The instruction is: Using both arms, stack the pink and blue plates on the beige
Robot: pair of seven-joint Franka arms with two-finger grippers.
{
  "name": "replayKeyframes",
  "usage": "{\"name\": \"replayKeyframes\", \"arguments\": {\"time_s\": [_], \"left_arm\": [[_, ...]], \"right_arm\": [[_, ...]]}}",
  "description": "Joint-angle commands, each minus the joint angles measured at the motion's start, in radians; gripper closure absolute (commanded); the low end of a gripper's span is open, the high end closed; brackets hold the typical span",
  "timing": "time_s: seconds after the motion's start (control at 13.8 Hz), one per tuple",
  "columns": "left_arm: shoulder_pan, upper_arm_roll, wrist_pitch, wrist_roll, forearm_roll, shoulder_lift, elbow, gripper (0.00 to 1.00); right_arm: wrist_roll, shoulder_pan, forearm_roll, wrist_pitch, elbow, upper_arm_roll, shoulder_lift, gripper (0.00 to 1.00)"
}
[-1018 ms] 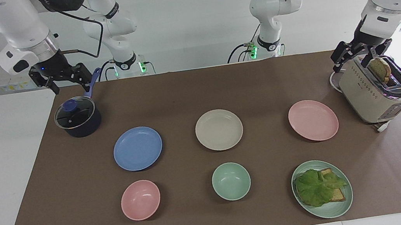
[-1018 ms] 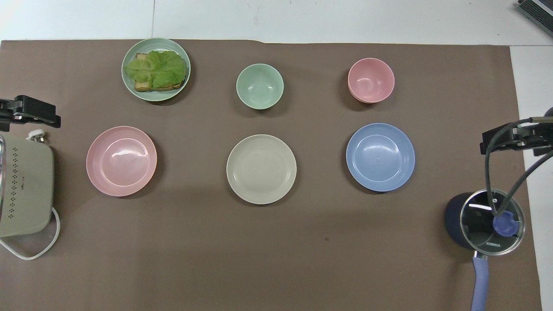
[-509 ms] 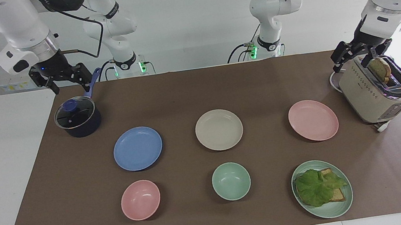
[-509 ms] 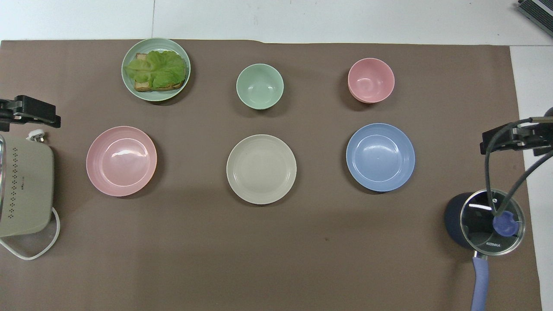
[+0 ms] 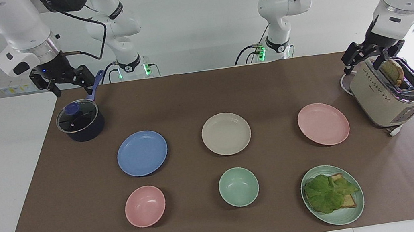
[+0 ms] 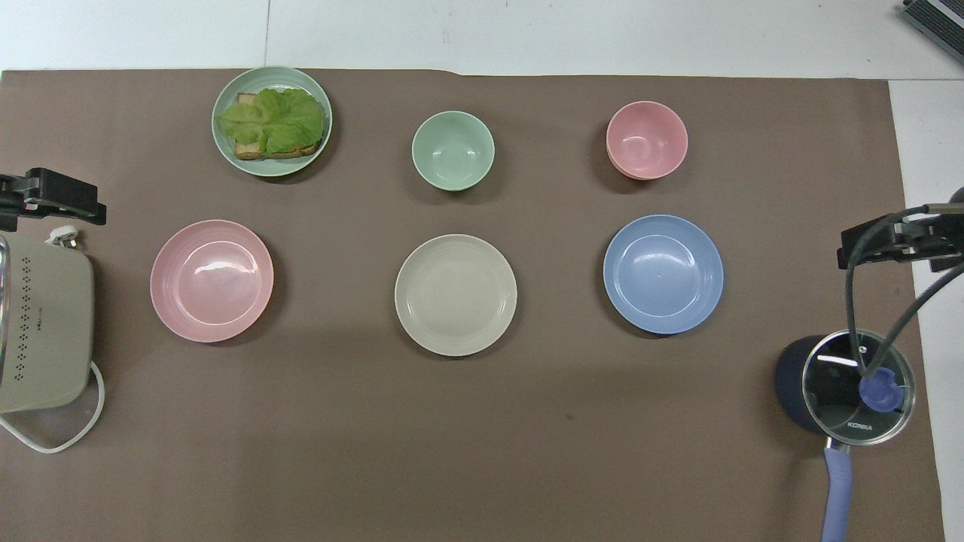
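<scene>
Three plates lie in a row across the middle of the brown mat. The beige plate [image 5: 226,134] [image 6: 456,294] is in the centre. Beside it, the pink plate [image 5: 323,124] [image 6: 212,281] lies toward the left arm's end and the blue plate [image 5: 142,153] [image 6: 663,274] toward the right arm's end. All three are bare and apart from each other. My left gripper [image 5: 369,57] [image 6: 53,199] hangs open high above the mat near the toaster, holding nothing. My right gripper [image 5: 71,90] [image 6: 896,242] hangs open high up near the pot, also holding nothing.
A cream toaster [image 5: 388,96] with a bread slice in its slot stands at the left arm's end. A dark lidded pot [image 5: 80,121] stands at the right arm's end. Farther from the robots are a pink bowl [image 5: 145,206], a green bowl [image 5: 238,187] and a green plate [image 5: 343,219] with lettuce and bread.
</scene>
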Motion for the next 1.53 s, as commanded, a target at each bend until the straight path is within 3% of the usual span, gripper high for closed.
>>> {"name": "replayKeyframes", "arguments": {"time_s": [0.0,0.36,0.65,0.8,1.09,1.45], "left_arm": [[0.002,0.001,-0.035,-0.01,-0.013,-0.023,-0.017,0.0],[0.011,0.004,-0.019,-0.019,-0.017,-0.026,-0.031,0.0],[0.019,0.002,0.212,-0.016,-0.017,-0.061,-0.29,0.0],[0.021,0.002,0.292,-0.013,-0.017,-0.046,-0.371,0.0],[0.038,0.002,0.464,-0.003,-0.017,0.015,-0.502,0.0],[0.069,0.002,0.588,-0.003,-0.017,0.092,-0.562,0.0]], "right_arm": [[0.017,-0.012,0.0,0.015,-0.017,0.005,-0.012,0.0],[0.014,-0.012,0.0,0.015,-0.019,0.005,-0.012,0.0],[0.014,-0.012,0.0,0.013,-0.02,0.005,-0.014,0.0],[0.014,-0.012,0.0,0.013,-0.02,0.005,-0.014,0.0],[0.012,-0.012,0.0,0.013,-0.022,0.005,-0.015,0.0],[0.012,-0.012,0.0,0.015,-0.023,0.007,-0.015,0.0]]}}
